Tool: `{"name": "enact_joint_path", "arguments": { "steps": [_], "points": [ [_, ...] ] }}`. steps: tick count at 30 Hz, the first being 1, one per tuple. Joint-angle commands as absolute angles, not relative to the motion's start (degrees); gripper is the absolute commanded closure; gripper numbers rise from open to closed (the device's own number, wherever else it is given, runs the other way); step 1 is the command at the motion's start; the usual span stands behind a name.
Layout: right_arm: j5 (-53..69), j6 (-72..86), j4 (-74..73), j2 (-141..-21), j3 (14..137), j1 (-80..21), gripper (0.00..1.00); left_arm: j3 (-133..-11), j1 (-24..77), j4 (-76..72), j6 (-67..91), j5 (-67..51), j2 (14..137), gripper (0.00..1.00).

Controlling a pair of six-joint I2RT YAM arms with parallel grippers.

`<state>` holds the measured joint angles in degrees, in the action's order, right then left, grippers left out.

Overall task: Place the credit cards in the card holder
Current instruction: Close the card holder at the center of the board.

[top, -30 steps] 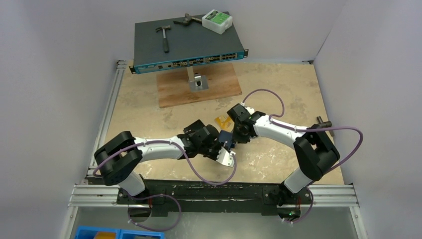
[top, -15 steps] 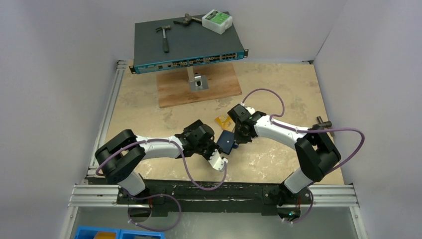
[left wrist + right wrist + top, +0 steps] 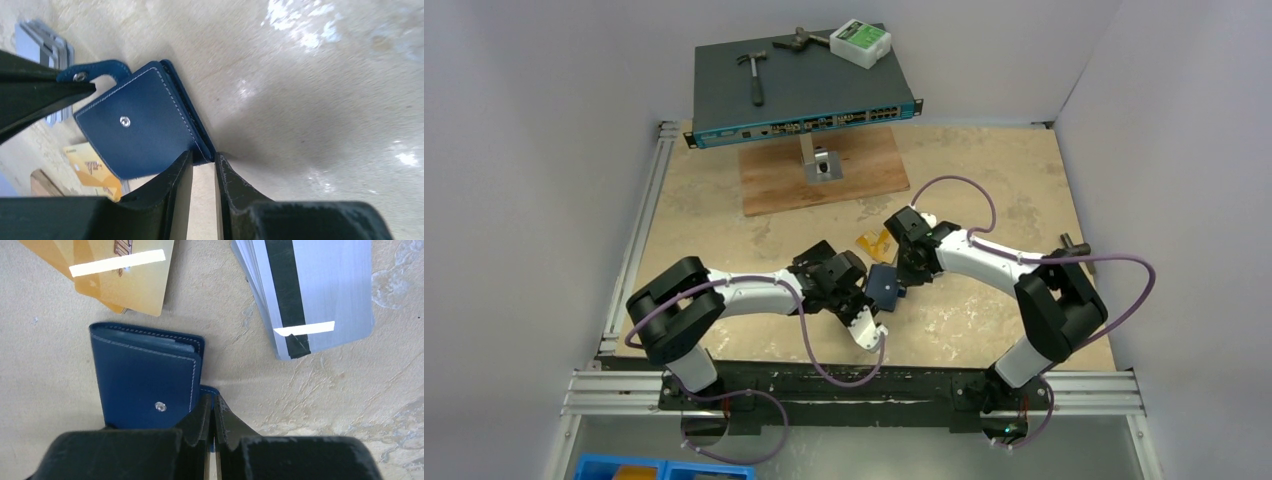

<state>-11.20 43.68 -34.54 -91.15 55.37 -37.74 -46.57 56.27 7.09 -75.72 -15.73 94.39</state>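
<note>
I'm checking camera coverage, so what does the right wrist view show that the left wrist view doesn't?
Only the right wrist view: the silver-grey cards nearly whole, dark stripe plain, and the right gripper shut on the card holder at its snap tab. Only the left wrist view: the left gripper, fingertips flanking the holder's corner, and the tab's own snap. Both: the blue holder, the orange-gold cards, some of the silver-grey cards, the beige table.

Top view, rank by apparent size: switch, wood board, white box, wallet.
1. switch, raised, so nearer the camera.
2. wood board, partly under the switch.
3. white box.
4. wallet. The box sits higher, so this last pair is unsure.
</note>
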Motion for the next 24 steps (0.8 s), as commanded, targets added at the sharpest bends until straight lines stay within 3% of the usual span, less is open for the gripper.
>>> {"name": "enact_joint_path", "arguments": {
  "steps": [1,14,19,24],
  "points": [
    [-11.05,42.12,-32.37,-92.45,57.25,-37.04,1.00,-49.70,57.89,17.20,-71.85,-22.78,95.02,0.80],
    [-7.59,37.70,-31.86,-97.21,60.11,-36.91,1.00,-51.60,57.59,17.47,-62.38,-27.82,95.22,0.82],
    [-8.75,37.57,-32.75,-94.43,58.28,-36.85,0.79,-51.18,56.49,17.25,-61.27,-28.43,95.04,0.82],
    [-10.48,37.64,-33.81,-92.75,57.86,-36.91,0.81,-51.07,56.25,18.29,-61.84,-28.65,94.83,0.83]
  ]
}}
